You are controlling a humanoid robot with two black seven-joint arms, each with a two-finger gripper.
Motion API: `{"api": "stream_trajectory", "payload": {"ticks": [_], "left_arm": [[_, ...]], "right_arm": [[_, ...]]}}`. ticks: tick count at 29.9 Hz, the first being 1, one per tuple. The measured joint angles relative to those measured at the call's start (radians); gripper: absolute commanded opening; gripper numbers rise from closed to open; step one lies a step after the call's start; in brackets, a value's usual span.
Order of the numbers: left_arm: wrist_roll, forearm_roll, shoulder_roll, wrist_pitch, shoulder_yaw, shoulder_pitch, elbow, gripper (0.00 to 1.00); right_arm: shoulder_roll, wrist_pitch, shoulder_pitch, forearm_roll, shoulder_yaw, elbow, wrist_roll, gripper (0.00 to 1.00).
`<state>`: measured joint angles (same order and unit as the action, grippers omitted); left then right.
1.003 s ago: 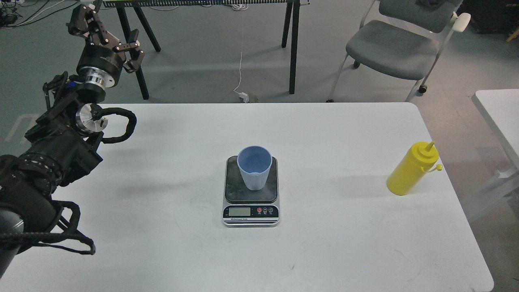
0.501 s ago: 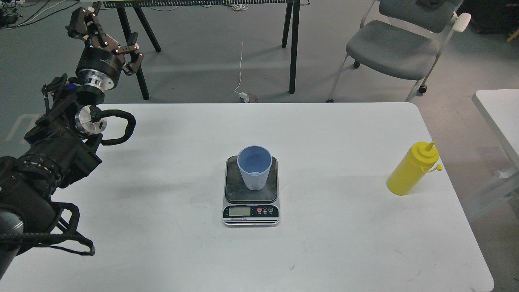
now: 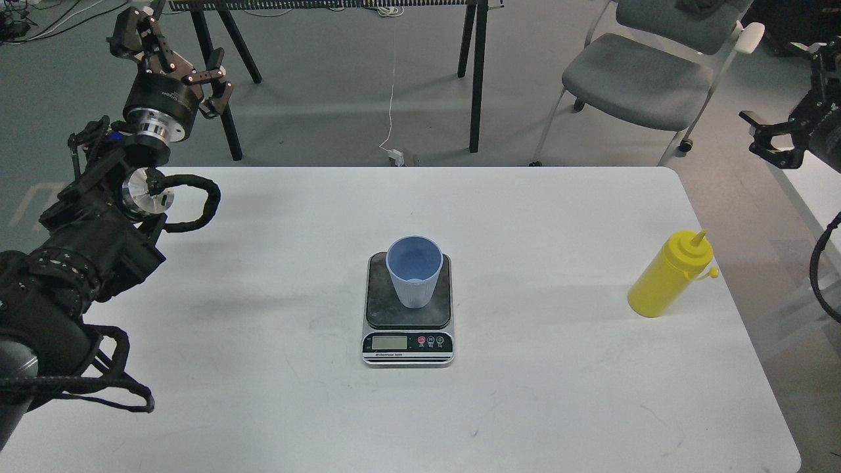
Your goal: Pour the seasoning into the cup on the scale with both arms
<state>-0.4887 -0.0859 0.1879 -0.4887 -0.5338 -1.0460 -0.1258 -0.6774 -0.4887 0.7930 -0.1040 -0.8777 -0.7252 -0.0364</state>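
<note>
My left gripper [image 3: 172,60] hangs spread and empty far left, past the white table [image 3: 263,394]; right gripper [image 3: 785,135], far right edge, state unclear. Light-blue plastic cup [image 3: 413,270] upright on the small digital scale [image 3: 408,322], centre. Yellow squeeze bottle [image 3: 670,276] upright near the right edge, untouched.

A robotics lab or workroom: a white table [image 3: 539,210] stands on grey carpeted floor [image 3: 328,98], with a grey wheeled office chair [image 3: 640,79] beyond its far right corner. Behind the table, black trestle legs [image 3: 474,72] hold up a bench, a white cable [image 3: 391,85] trailing down to a plug on the floor. A second white table [image 3: 811,190] sits to the right.
</note>
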Motion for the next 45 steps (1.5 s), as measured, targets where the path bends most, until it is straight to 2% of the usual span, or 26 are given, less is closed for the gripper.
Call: {"api": "stream_trajectory", "payload": {"ticks": [7,11,18,37,41,45], "left_arm": [[0.000,0.000,-0.020,0.000,0.000,-0.003,0.000,0.99],[0.000,0.000,-0.020,0.000,0.000,-0.006,0.000,0.99],[0.000,0.001,-0.020,0.000,0.000,-0.015,0.000,0.99],[0.000,0.003,-0.027,0.000,0.021,-0.035,-0.010,0.99],[0.000,0.009,-0.035,0.000,0.071,-0.036,-0.010,0.99],[0.000,0.076,-0.039,0.000,0.215,-0.046,-0.005,0.99]], "right_arm": [[0.127,0.000,0.003,0.006,-0.084,-0.110,0.005,1.00],[0.219,0.000,-0.004,0.073,-0.106,-0.118,0.005,1.00],[0.305,0.000,-0.019,0.117,-0.116,-0.112,0.007,1.00],[0.313,0.000,-0.104,0.118,-0.156,-0.111,0.012,1.00],[0.314,0.000,-0.104,0.118,-0.156,-0.111,0.012,1.00],[0.314,0.000,-0.104,0.117,-0.154,-0.111,0.012,1.00]]}}
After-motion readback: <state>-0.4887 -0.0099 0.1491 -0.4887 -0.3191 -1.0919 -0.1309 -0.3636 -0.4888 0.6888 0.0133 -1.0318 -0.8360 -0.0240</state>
